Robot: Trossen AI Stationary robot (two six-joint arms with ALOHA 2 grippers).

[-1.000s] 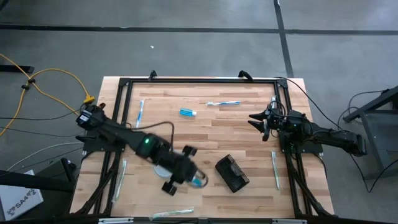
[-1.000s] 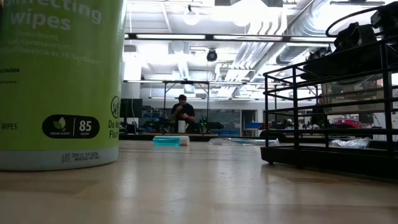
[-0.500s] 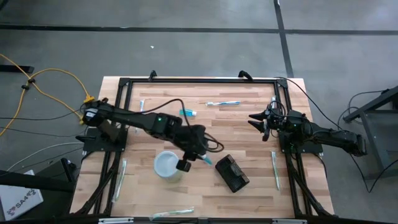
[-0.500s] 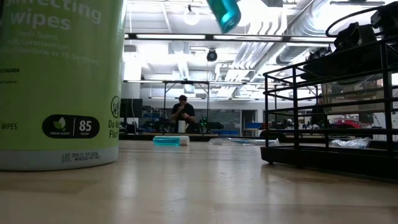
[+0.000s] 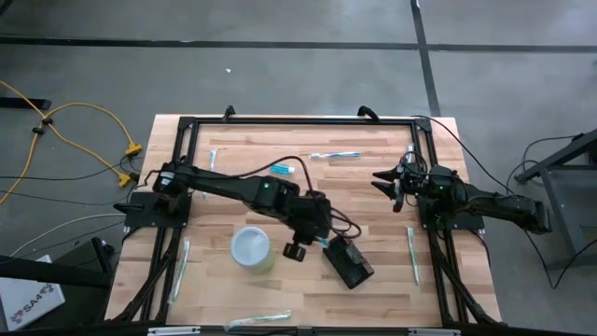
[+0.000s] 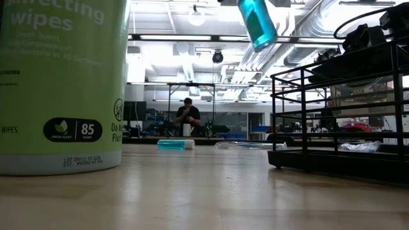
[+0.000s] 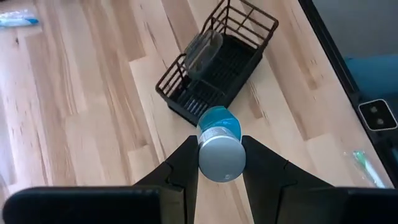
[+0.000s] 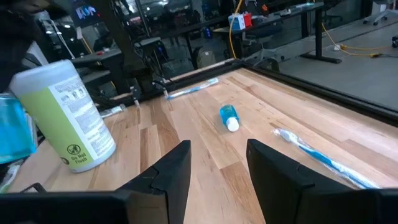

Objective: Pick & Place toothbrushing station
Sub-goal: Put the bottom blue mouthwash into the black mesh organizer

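The toothbrushing station is a black rectangular holder with wire walls (image 5: 350,261) resting flat on the table right of centre. It also shows in the left wrist view (image 7: 239,56) and the low view (image 6: 339,160). A clear item (image 7: 202,50) lies in it. My left gripper (image 5: 315,243) is shut on a blue bottle with a pale cap (image 7: 219,127), just above and left of the holder. My right gripper (image 5: 385,180) waits open and empty at the table's right side. My left gripper pinches the blue bottle between its two fingers (image 7: 186,165), on the bottle's sides at the cap end (image 7: 221,160). The fingers slant downward and lie along the bottle. The bottle is lifted clear and hangs tilted, its blue end (image 6: 255,22) downward above the table.
A green wipes canister (image 5: 250,249) stands left of my left gripper. A small blue tube (image 5: 282,169) and toothbrushes (image 5: 334,155) (image 5: 411,254) lie on the wood. A black frame rail (image 5: 298,120) runs around the table. A person (image 6: 187,115) is in the room beyond.
My left gripper has gone from beside the canister toward the table's right edge, up to the black holder, carrying the blue bottle. In the low view the bottle has come into sight from above and sunk lower, tilted.
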